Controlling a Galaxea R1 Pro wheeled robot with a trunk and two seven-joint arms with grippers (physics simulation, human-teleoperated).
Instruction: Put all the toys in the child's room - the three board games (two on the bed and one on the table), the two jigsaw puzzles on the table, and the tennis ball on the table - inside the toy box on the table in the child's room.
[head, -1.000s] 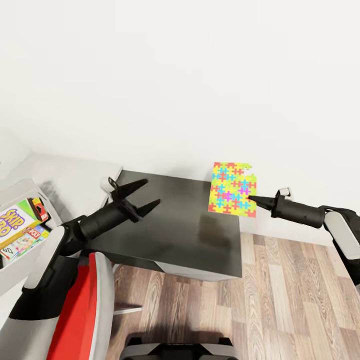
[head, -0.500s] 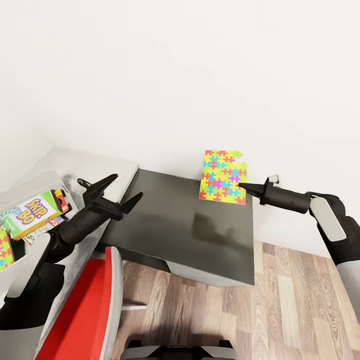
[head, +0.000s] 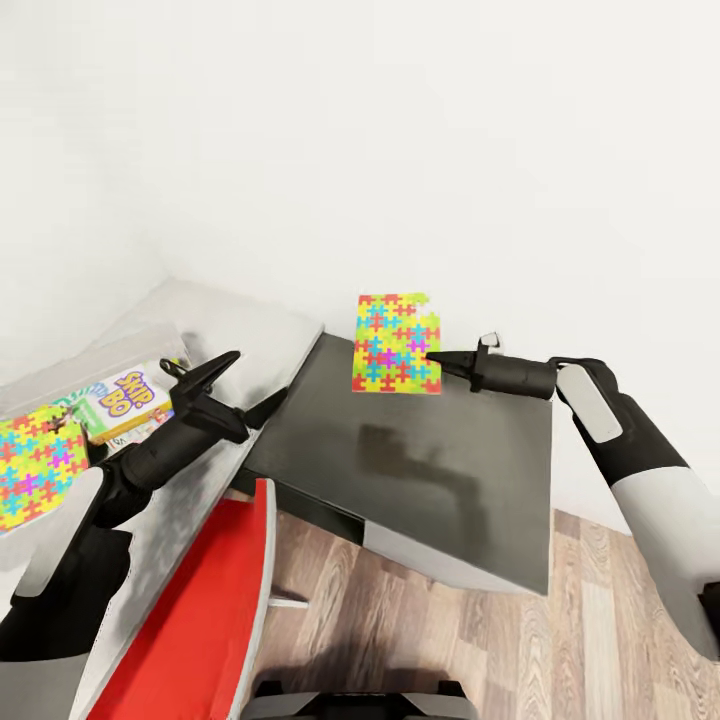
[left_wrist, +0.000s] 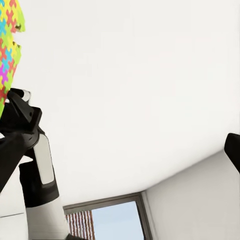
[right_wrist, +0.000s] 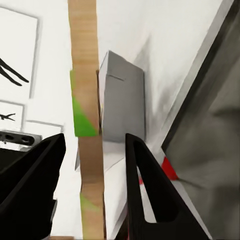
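The right gripper (head: 432, 356) is clamped on the right edge of a jigsaw puzzle (head: 396, 343), holding the sheet upright in the air above the far part of the dark table (head: 420, 470). In the right wrist view the 2 black fingers (right_wrist: 145, 185) stand on either side of the sheet, seen edge-on as a tan strip with green patches (right_wrist: 87, 120). The left gripper (head: 240, 385) hangs spread wide with nothing between its fingers, just off the dark table's left edge.

The white wall (head: 400, 150) rises behind the dark table, and the wood-plank floor (head: 560, 630) runs below the table's near edge. A pale grey surface (head: 240, 330) adjoins the dark table on the left. A red and grey chair (head: 215, 600) stands at the dark table's near left corner.

The toy box (head: 120, 350), light grey, sits left of the dark table on the pale surface, beyond the left arm. Inside it lies a SKIP BO board game (head: 125, 400), and a 2nd jigsaw puzzle (head: 40, 462) lies farthest from the dark table, at the left edge of the head view. Whether that sheet rests fully inside the box I cannot tell.

The left wrist view catches the held puzzle's coloured edge (left_wrist: 10, 45) above the right arm (left_wrist: 35, 170), with a window (left_wrist: 107, 220) low in the white wall.
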